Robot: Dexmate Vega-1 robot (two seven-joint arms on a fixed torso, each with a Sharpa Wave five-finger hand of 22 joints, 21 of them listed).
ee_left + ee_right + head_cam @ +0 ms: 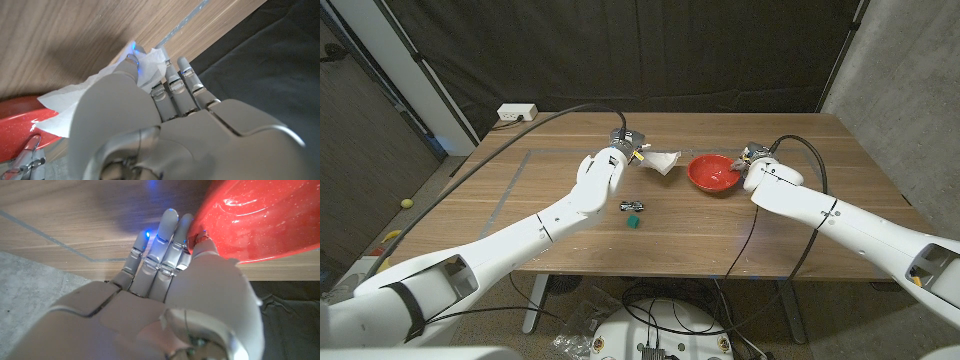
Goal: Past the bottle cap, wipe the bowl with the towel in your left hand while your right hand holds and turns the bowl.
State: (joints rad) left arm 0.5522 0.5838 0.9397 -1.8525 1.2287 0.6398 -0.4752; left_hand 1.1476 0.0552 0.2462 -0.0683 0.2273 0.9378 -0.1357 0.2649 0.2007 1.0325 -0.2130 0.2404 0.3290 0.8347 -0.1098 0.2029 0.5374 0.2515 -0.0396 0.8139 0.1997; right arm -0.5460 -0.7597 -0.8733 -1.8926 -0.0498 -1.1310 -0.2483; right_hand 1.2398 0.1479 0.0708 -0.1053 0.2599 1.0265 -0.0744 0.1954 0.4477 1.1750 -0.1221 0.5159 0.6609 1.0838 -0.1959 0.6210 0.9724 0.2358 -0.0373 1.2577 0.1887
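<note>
Being pinched in the left hand [623, 143], 1 white crumpled towel [663, 161] is hanging just beside 1 shiny red bowl [714, 172], whose rim is being gripped between thumb and fingers by the right hand [752, 161]. The towel is judged about to be put down on the table, left of the bowl. 1 small green cube [633, 224] and 1 dark bottle cap [631, 206] are lying nearer.

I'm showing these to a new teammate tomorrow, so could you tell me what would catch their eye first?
The red bowl stands out most, right of the table's middle, with the right hand gripping its rim. Just left of it, the left hand holds a white towel near the bowl. Nearer the robot lie a small dark bottle cap and a green block.
</note>
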